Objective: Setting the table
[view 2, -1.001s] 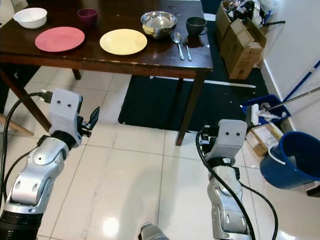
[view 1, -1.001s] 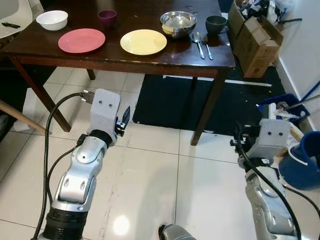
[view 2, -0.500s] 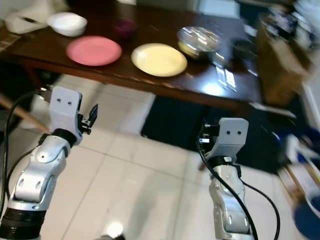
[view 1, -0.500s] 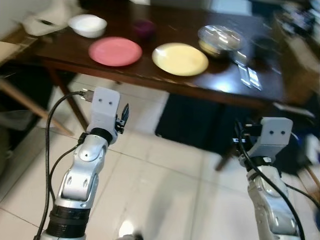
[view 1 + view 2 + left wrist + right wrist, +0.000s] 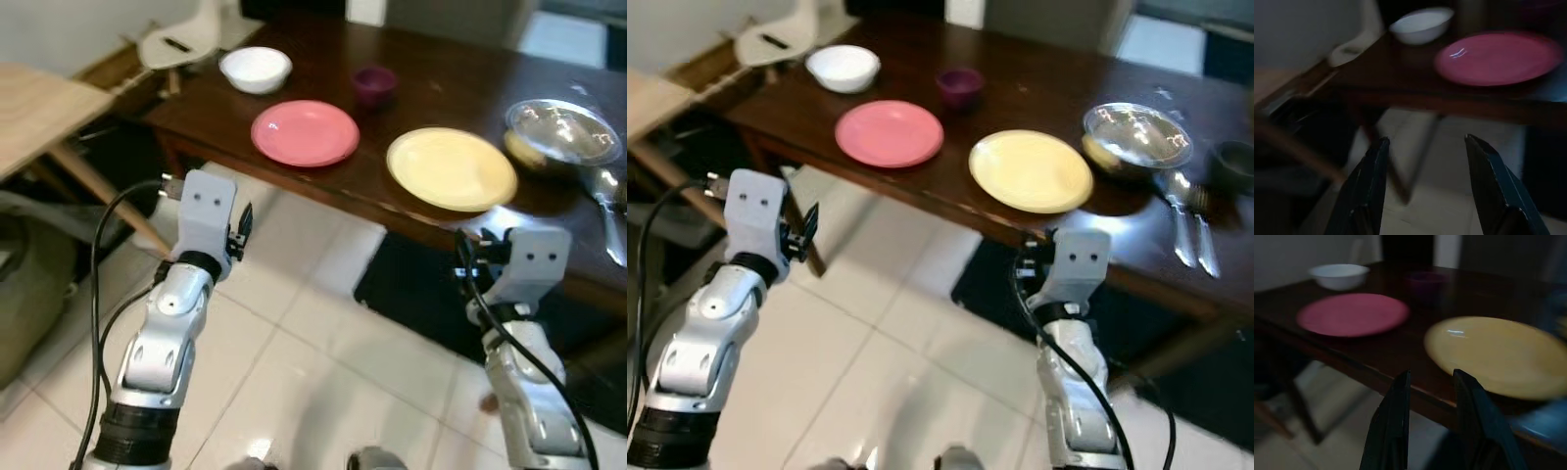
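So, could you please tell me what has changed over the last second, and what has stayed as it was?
The robot has come nearer the dark wooden table and turned left, so the whole view shifted. The round pink plate, round yellow plate and white bowl kept their places. The left gripper and right gripper stay raised, open and empty.

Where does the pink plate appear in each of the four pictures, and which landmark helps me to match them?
Left eye view: pink plate on the dark table, upper middle.
Right eye view: upper left of centre.
Left wrist view: upper right, beyond the open jaws.
Right wrist view: left of centre, left of the yellow plate.
Shared landmark: the white bowl, just behind the pink plate.
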Robot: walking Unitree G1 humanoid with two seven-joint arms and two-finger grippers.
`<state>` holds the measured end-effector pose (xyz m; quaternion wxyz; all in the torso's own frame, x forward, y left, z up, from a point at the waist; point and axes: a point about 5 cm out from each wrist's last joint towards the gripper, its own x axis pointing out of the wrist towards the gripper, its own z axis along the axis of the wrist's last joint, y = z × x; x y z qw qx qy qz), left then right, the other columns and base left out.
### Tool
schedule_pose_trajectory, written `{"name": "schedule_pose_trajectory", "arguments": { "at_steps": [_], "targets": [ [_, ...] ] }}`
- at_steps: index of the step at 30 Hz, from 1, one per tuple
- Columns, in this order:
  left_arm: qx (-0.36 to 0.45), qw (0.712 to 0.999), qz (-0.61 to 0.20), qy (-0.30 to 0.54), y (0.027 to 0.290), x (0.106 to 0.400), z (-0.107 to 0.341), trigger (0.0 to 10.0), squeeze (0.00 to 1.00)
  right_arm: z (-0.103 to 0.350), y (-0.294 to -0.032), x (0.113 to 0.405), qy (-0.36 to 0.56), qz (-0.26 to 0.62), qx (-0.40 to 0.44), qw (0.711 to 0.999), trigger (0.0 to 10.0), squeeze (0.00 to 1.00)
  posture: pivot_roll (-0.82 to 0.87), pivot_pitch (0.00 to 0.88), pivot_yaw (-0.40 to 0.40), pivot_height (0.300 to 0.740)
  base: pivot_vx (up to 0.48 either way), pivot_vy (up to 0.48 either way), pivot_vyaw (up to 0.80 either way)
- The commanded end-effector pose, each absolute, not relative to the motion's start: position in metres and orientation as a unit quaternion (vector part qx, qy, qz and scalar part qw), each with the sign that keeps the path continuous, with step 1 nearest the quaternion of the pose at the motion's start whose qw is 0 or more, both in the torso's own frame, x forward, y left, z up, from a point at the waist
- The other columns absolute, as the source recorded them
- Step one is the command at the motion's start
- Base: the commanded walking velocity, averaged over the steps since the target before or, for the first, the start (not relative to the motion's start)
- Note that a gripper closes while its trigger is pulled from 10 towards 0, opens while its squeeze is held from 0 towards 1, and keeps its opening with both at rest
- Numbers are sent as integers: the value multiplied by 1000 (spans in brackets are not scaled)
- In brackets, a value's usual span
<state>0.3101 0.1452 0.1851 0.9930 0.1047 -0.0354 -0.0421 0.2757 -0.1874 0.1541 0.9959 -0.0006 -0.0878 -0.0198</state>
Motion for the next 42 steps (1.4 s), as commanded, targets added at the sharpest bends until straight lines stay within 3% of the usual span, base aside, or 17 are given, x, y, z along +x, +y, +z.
{"name": "schedule_pose_trajectory", "arguments": {
  "at_steps": [1,10,27,33,36,42],
  "targets": [
    [108,993,-39,-33,147,309,183,10000,0,152,-188,274,-84,-20,3,996,10000,0,-99,72,81,740,472,0,0],
    [110,992,-45,-33,145,310,183,10000,0,152,-196,275,-83,-48,8,995,10000,0,-100,73,82,740,470,0,0],
    [114,990,-76,-37,141,315,186,10000,0,153,-204,276,-82,-75,12,994,10000,0,-104,71,85,740,447,0,-769],
    [114,989,-82,-37,141,315,186,10000,0,152,-204,276,-82,-67,16,994,10000,0,-106,73,86,740,415,0,-261],
    [106,990,-82,-33,141,316,185,10000,0,153,-197,277,-79,-28,22,996,10000,0,-109,73,88,740,112,0,0],
    [108,992,-62,-30,148,313,183,10000,0,154,-159,269,-59,145,71,985,10000,0,-107,74,89,740,0,0,0]
  ]
}}
